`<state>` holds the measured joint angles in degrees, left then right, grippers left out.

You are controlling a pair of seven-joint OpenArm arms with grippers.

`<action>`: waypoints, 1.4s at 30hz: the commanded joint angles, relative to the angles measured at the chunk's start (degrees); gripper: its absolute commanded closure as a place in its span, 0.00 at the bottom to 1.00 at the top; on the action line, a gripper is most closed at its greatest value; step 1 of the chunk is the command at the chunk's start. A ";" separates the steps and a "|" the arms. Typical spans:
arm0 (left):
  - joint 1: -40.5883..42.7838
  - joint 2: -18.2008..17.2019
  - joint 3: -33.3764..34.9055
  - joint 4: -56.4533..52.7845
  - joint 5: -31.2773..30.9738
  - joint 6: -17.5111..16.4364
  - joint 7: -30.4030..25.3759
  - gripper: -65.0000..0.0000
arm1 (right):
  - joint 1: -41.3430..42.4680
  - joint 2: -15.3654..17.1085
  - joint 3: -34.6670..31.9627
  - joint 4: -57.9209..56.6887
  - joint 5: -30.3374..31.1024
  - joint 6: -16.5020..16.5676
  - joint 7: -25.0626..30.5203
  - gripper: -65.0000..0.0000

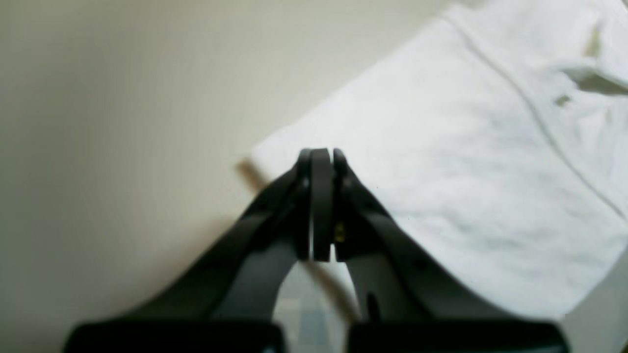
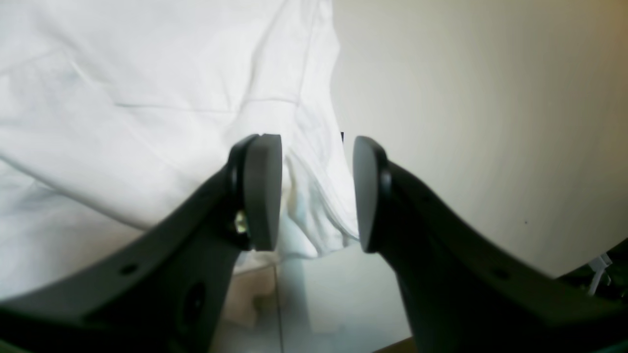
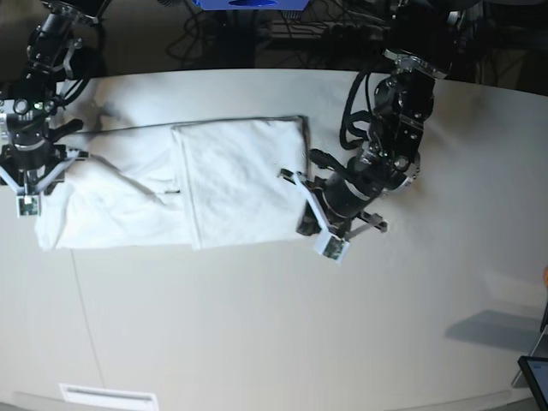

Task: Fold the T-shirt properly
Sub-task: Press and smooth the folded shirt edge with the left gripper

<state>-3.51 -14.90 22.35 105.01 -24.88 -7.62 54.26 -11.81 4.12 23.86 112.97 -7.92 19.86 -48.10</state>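
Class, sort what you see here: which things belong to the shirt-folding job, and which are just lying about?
Belongs to the job:
- T-shirt
- left end effector
- right end effector

Just lying about:
- cables behind the table
- blue object, top edge

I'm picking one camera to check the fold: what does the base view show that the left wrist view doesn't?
Only the base view shows the whole T-shirt as a long band with a folded panel on top, both arms, and the right gripper at the shirt's far end. Only the left wrist view shows the left gripper shut, holding nothing. Both show that gripper at the folded edge on the pale table.
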 commanded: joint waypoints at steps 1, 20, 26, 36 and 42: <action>-1.11 -0.18 -0.68 2.64 -0.30 -0.08 -1.56 1.00 | 0.43 0.50 0.10 0.75 -0.12 -0.30 1.02 0.64; 2.41 2.02 6.18 -7.65 -2.68 -0.25 -1.91 1.00 | 5.44 0.76 5.64 -0.75 -0.03 -0.30 1.20 0.63; 1.88 -3.26 6.00 -7.56 -2.68 -0.25 -1.91 1.00 | 7.37 0.50 5.99 -0.84 -0.03 8.76 -0.91 0.55; -0.23 -5.02 5.92 -7.65 -2.68 -0.25 -1.91 1.00 | 15.02 0.32 8.63 -0.84 0.06 20.14 -14.37 0.45; 0.21 -5.10 2.66 -7.56 -2.68 -0.25 -1.82 1.00 | 18.19 0.50 11.09 -1.01 0.06 20.14 -19.64 0.37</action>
<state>-2.55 -19.66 25.28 96.38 -27.27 -7.68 53.34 5.39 3.79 34.81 111.13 -7.88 40.07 -68.42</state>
